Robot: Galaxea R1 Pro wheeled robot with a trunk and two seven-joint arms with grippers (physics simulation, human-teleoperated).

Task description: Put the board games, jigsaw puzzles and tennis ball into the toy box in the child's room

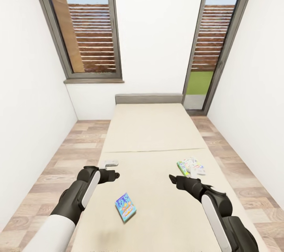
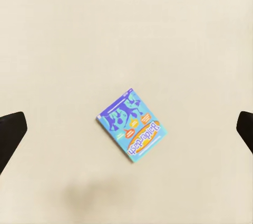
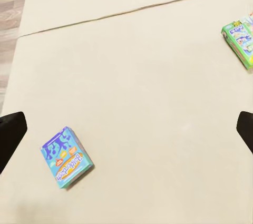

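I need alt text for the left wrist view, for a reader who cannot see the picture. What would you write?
A blue board game box lies flat on the beige bed, near the middle of the picture, turned at an angle. The two dark fingertips of the open left gripper show at opposite edges, well apart from the box.

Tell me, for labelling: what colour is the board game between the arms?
Blue game with an orange banner and teal edges; clearest in the left wrist view.
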